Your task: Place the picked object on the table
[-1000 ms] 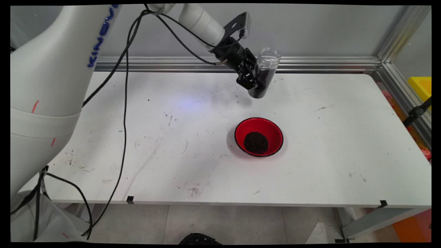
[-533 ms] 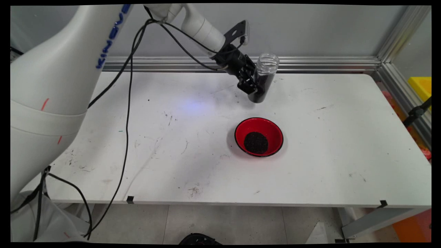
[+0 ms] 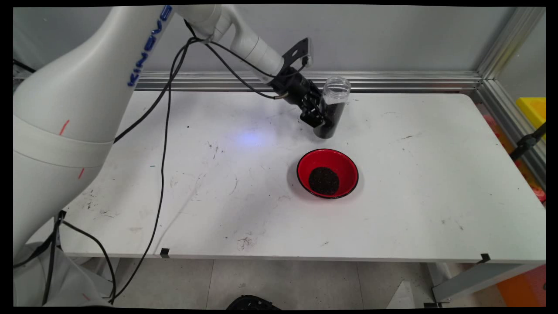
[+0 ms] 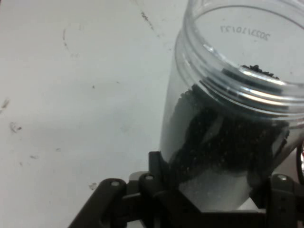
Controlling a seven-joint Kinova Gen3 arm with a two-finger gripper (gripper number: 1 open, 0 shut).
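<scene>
Jar (image 3: pixel 332 106) — clear, lidless, part-filled with dark granules; upright, clamped in gripper (image 3: pixel 319 114); far of red bowl (image 3: pixel 327 173) — keep it level.

My gripper (image 3: pixel 321 117) covers the left side of the clear jar (image 3: pixel 331 108), so whether its base touches the table (image 3: pixel 436 183) can't be told. In my hand view the jar (image 4: pixel 228 114) runs off the top and right edges, my linkage hides its lower part, and the reversed printing on the far wall is too blurred to read surely.
</scene>
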